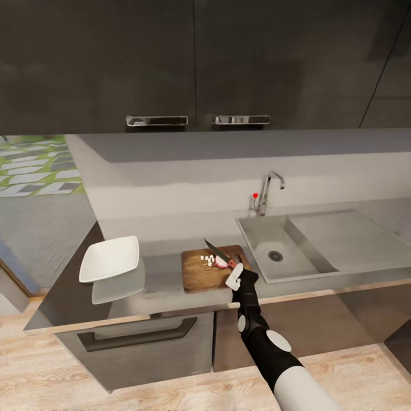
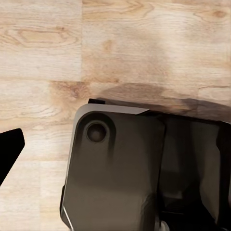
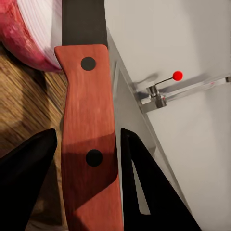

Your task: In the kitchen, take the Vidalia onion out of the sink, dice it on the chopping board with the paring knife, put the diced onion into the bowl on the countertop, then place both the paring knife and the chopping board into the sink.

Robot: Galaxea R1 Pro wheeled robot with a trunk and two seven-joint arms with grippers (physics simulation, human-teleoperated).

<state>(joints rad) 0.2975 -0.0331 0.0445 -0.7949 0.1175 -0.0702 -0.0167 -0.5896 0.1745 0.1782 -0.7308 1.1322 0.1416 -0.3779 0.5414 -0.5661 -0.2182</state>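
On the dark brown chopping board (image 1: 200, 275), the Vidalia onion (image 1: 221, 262) is a cut pinkish piece with a white face, also close up in the right wrist view (image 3: 26, 38). A few tiny white diced onion cubes (image 1: 205, 258) lie beside it. My right gripper (image 1: 233, 269) is shut on the paring knife's red-orange handle (image 3: 89, 139), black fingers (image 3: 29, 183) on both sides. The dark blade (image 1: 215, 249) points away over the onion piece. The white square bowl (image 1: 109, 258) sits on the grey countertop (image 1: 162, 285) left of the board. The sink (image 1: 297, 251) lies right of the board. One black finger (image 2: 9, 154) of my left gripper hangs over the floor.
The chrome tap (image 1: 269, 189) and red-tipped knob (image 1: 255, 196) stand behind the basin. Dark upper cabinets (image 1: 194, 63) with chrome handles hang above. The counter's left end (image 1: 57, 297) drops to wooden floor (image 2: 120, 43). The dark robot base (image 2: 125, 168) sits under my left gripper.
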